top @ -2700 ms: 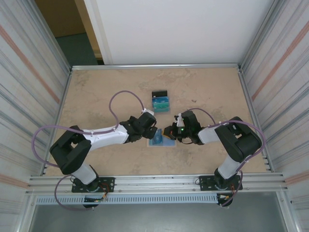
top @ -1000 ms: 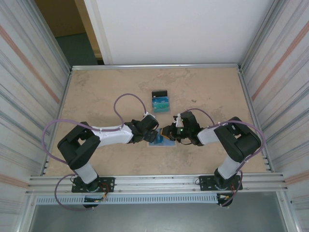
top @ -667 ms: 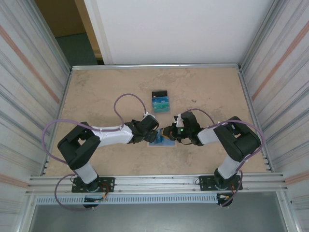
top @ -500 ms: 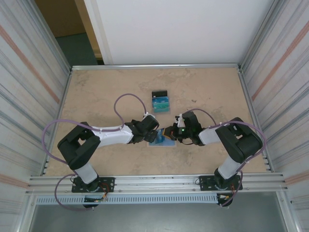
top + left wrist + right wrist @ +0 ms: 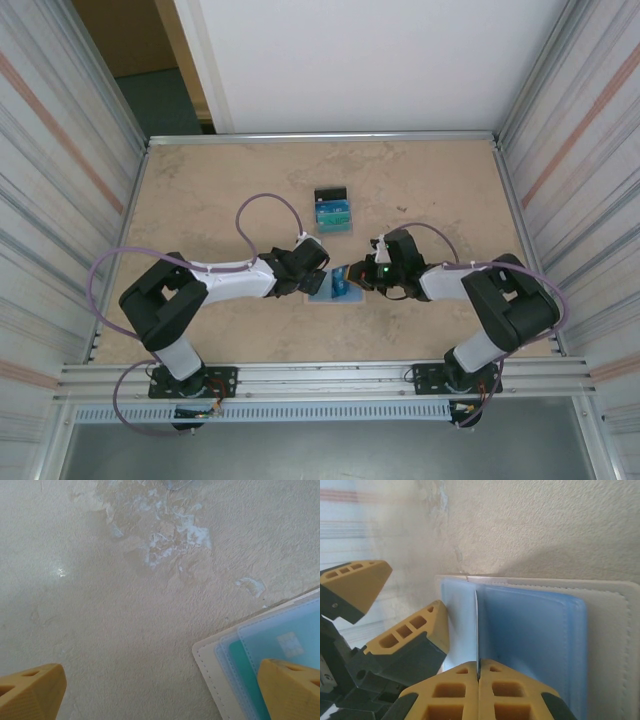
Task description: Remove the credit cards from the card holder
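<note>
The card holder (image 5: 322, 294) lies opened flat near the middle of the worktop (image 5: 200, 200), a little towards the near edge. Its long axis runs roughly along that edge, with the pale blue lining up and the cream stitched border around it.

The right claw (image 5: 479, 677) is pinched tight on a credit card (image 5: 476, 630), which stands on edge over the lining and shows me little more than a thin line. The left claw (image 5: 160, 680) gapes wide at the holder's left end, one fingertip over its corner and the other over bare worktop.

Farther back, well apart from the holder, sits a fanned pile of cards (image 5: 334, 216) with a black card (image 5: 330, 194) behind it.

From above, both claws cover much of the holder. Under the left claw, teal and pale blue layers overlap, and I cannot tell card from pocket there.
</note>
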